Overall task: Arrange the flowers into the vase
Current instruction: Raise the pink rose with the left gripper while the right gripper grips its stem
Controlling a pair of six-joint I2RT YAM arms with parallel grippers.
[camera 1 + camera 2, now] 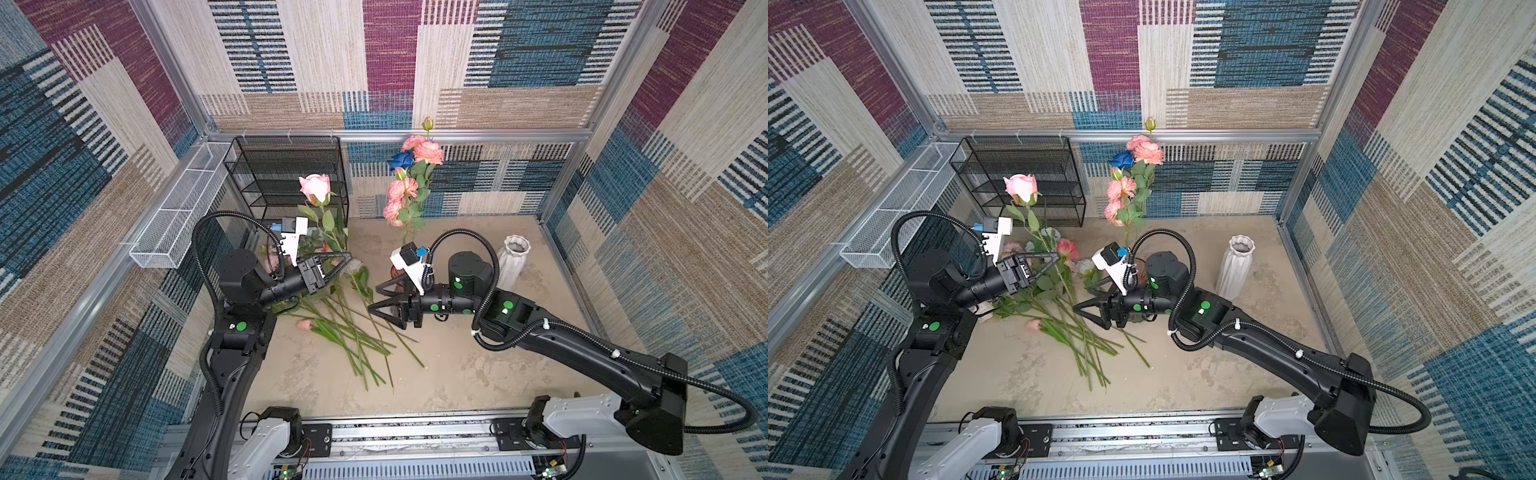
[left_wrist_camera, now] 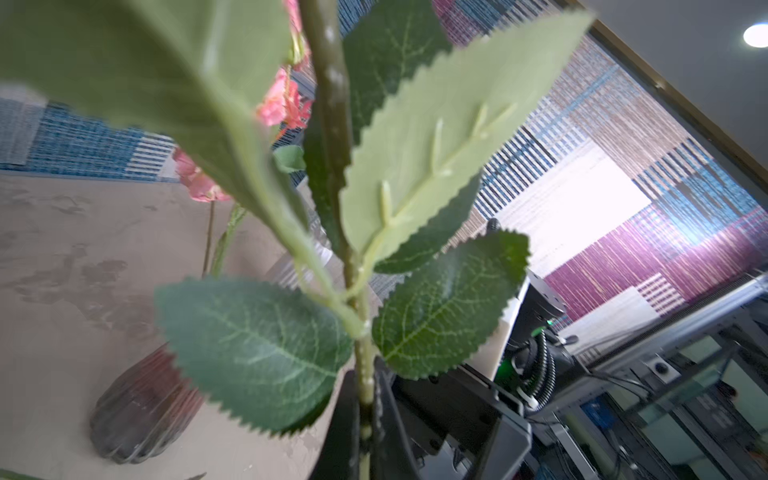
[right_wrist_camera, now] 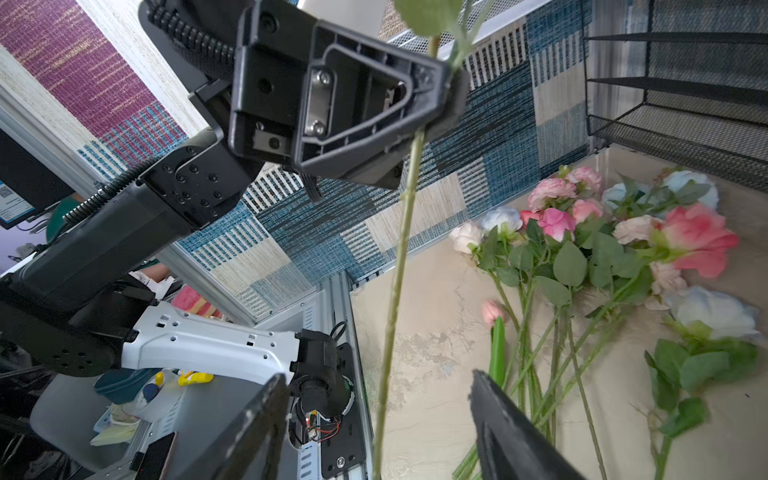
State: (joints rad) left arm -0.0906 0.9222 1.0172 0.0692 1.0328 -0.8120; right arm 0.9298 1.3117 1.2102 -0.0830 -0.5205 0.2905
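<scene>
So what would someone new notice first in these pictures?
A pink rose held upright by its stem in the shut left hand, left of centre. Behind mid-table, a tall spray of peach roses with one dark blue bloom stands upright; loose flowers lie heaped in front, with a white vase at right.

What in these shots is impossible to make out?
Mouth of the dark vase: top views, the right wrist camera covers it; left wrist view, leaves cover it.
Lower end of the held rose: right wrist view, cut off at the bottom edge.
Blooms of the loose flowers: top views, the left gripper hides several.
</scene>
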